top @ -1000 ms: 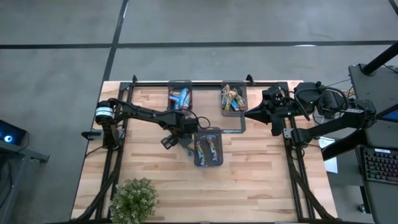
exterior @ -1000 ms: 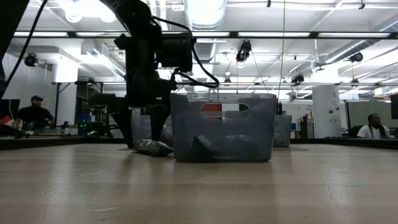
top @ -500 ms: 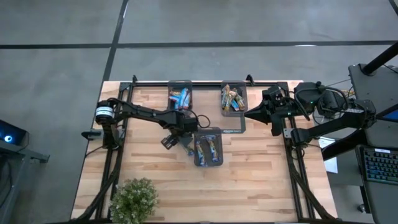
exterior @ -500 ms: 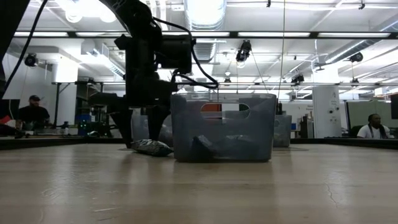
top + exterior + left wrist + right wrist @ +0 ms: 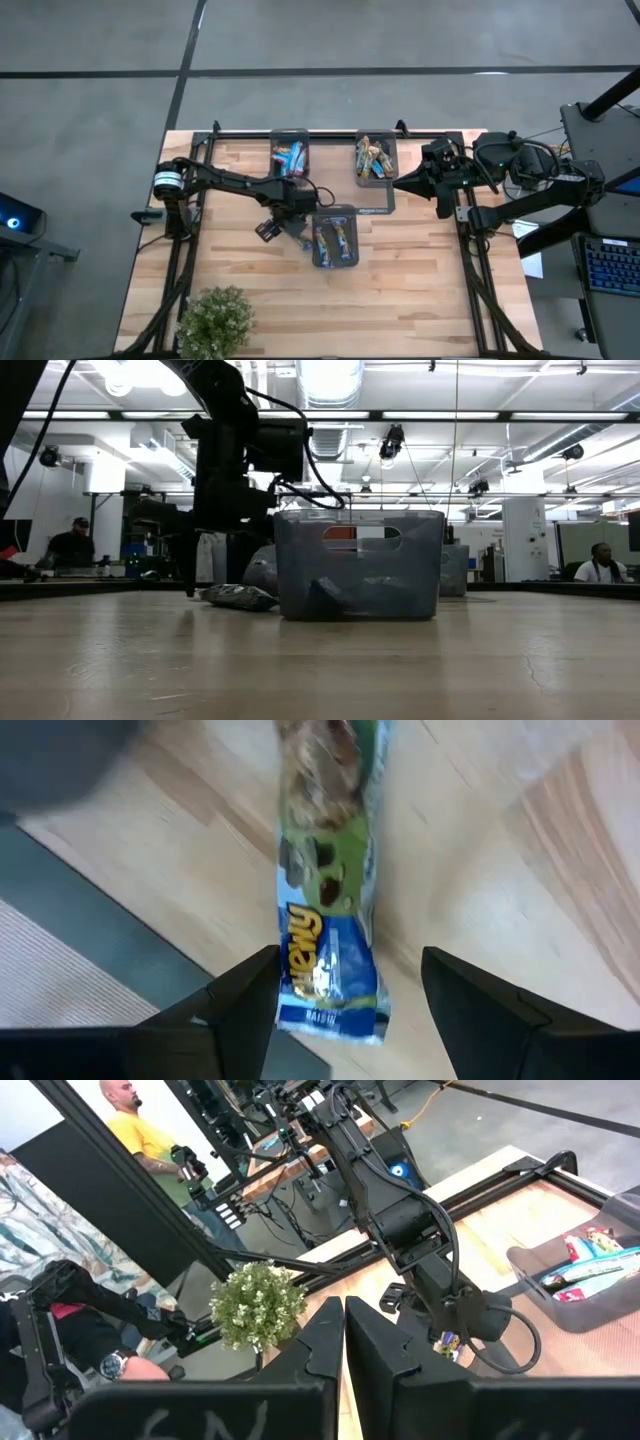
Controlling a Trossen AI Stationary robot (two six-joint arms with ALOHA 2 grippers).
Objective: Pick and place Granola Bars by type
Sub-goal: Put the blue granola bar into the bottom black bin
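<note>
Granola bar (image 5: pixel 330 920), green-and-blue wrapper, lies flat on the tabletop (image 5: pixel 420 280) just beside the front bin (image 5: pixel 335 239), on its left-arm side. Left gripper (image 5: pixel 345 995) hangs directly above, fingers spread wide and empty, straddling the bar's near end; its long axis runs between and away from them. Right gripper (image 5: pixel 343 1325), closed and empty, waits well apart.

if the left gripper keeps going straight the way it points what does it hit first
Most likely the granola bar lying on the wooden table: the left gripper is open, fingers either side of the bar's blue end. Its height above the bar is unclear.
</note>
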